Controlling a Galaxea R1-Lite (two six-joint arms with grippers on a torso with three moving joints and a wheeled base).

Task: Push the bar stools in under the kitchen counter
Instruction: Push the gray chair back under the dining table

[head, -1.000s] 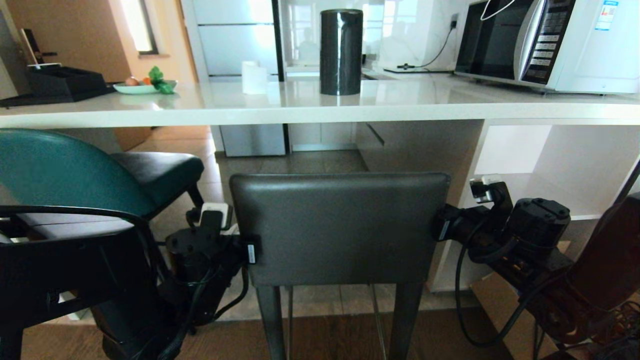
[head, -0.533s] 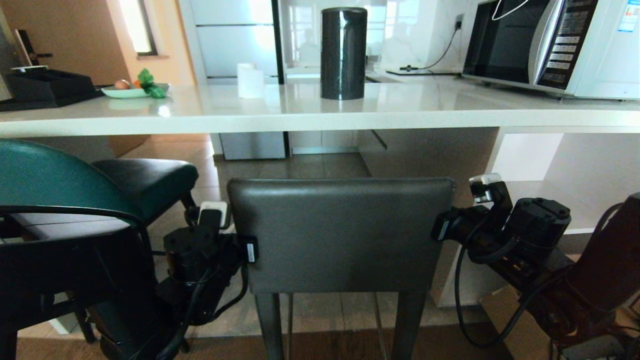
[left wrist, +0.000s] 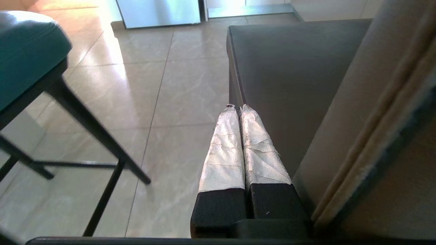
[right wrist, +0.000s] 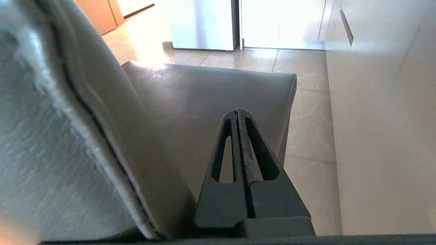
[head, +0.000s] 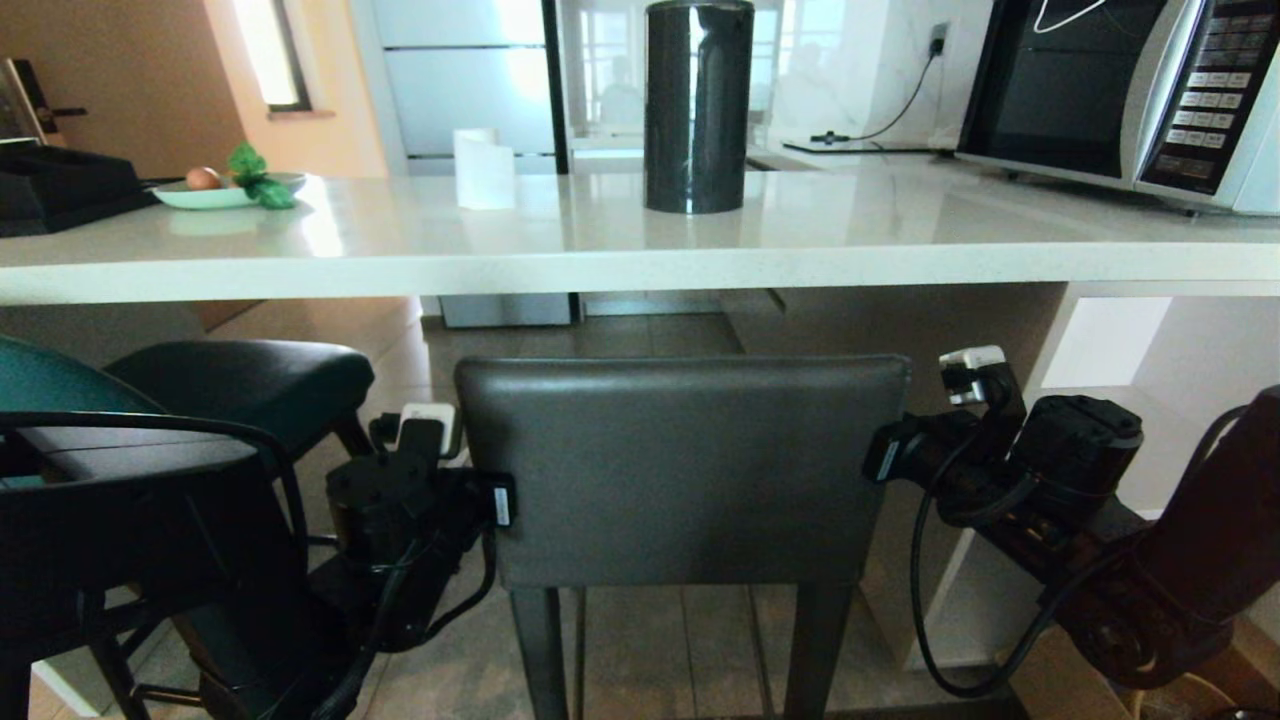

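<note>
Wrists: closed left hand (left wrist: 237, 108), right hand (right wrist: 236, 110) | head: fingertips hidden

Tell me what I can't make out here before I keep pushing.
- Grey stool feet: head view, cut off by the bottom edge.
- Its seat front against the counter: head view, hidden behind its own backrest.
- Teal stool legs: head view, mostly covered by the left arm; clear in the left wrist view.
- Contact of each end effector, left and right, with the backrest sides: the pressing faces are hidden.
</note>
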